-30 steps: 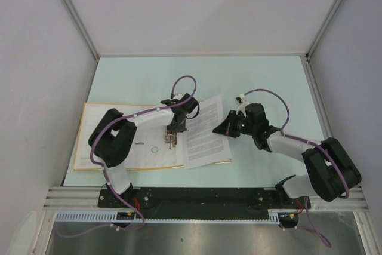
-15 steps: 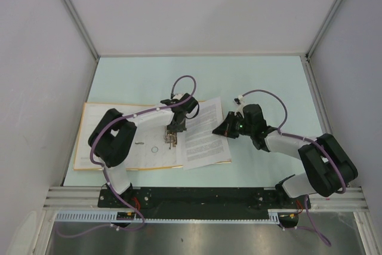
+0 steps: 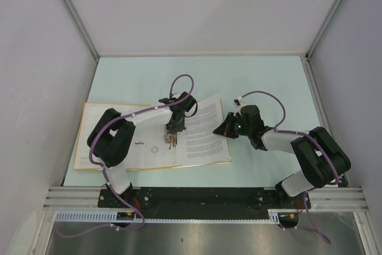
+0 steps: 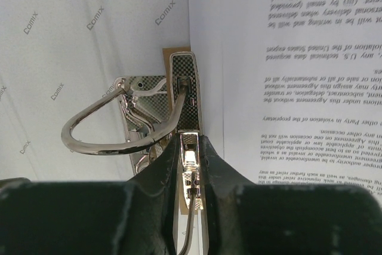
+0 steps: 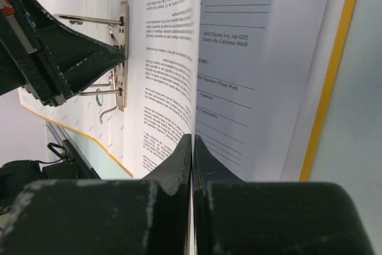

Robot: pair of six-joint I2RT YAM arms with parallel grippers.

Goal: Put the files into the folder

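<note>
The left pincer (image 4: 190, 147) is squeezed narrow around the shiny lever of the ring clip (image 4: 184, 82), one black finger (image 4: 161, 177) on either side of it. Its curved metal ring stands open just to the left. The right pincer (image 5: 191, 147) is pressed together on the right edge of the files (image 5: 167, 58), holding that side lifted and tilted. The files (image 3: 203, 135) lie over the right half of the folder (image 3: 107, 135), their left edge just beside the clip. The folder lies open and flat on the pale table (image 3: 250, 76), near the arms.
</note>
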